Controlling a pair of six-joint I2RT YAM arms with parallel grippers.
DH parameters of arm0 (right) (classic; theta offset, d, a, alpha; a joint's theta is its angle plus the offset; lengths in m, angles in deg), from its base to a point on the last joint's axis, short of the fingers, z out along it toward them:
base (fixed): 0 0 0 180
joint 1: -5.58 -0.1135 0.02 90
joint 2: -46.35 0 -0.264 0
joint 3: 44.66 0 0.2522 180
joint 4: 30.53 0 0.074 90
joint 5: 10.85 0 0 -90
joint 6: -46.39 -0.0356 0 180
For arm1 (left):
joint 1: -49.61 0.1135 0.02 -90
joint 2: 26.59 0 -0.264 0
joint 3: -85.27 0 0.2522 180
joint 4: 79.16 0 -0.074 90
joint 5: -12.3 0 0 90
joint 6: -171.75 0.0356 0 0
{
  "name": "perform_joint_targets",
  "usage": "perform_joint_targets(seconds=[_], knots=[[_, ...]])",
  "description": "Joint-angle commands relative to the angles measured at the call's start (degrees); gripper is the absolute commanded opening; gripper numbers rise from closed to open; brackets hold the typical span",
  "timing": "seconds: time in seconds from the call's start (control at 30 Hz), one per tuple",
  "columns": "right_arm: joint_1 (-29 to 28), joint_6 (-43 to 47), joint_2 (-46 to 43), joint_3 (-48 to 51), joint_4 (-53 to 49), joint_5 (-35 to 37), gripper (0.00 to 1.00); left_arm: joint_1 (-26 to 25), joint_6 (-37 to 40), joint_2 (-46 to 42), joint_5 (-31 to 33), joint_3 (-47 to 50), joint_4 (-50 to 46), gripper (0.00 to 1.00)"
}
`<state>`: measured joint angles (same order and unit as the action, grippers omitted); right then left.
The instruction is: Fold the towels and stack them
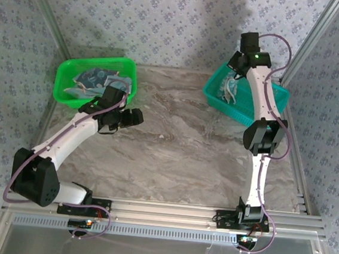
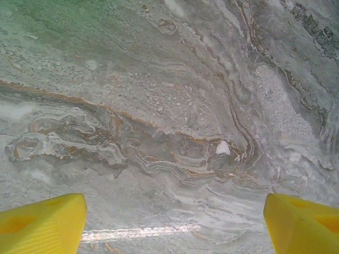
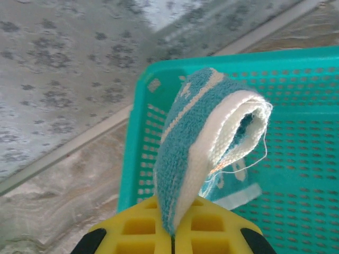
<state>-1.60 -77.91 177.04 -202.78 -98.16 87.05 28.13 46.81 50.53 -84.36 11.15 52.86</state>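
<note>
Right end effector pinched a towel above the teal basket, left end effector gaped wide; lifting it clear of the rim first looked wisest.

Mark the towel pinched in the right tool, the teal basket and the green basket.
pinched towel (image 3: 185,143), right wrist view, teal outer face of the fold.
teal basket (image 3: 296,54), right wrist view, far rim.
green basket (image 1: 61,89), top external view, left wall.

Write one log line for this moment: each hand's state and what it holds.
left hand: open, over table | right hand: shut on towel, held over teal basket | green basket: towels inside
</note>
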Motion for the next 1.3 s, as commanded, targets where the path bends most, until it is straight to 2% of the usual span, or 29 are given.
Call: perform_joint_targets(seconds=[0.0,0.17,0.47,0.87,1.27], knots=[[-1.57,-1.29,2.41,-6.7,3.65,-3.17,0.0,0.72,1.02,0.52,-0.8,-2.17,-1.11,0.86],[-1.6,-6.41,2.76,-6.17,3.92,-4.76,0.0,0.82,0.76,1.25,-1.17,-2.66,-1.45,0.86],[-1.59,-7.42,1.93,-5.47,5.09,-6.25,0.0,0.82,0.05,2.06,-2.06,-2.45,-0.62,0.86],[0.85,-6.92,-6.47,11.39,10.64,-6.7,0.0,0.86,-0.57,1.14,-2.31,-0.97,-0.67,0.86],[1.1,-7.86,-7.89,12.62,12.1,-6.19,0.0,0.82,-1.11,1.19,-2.92,-0.37,-0.06,0.86]])
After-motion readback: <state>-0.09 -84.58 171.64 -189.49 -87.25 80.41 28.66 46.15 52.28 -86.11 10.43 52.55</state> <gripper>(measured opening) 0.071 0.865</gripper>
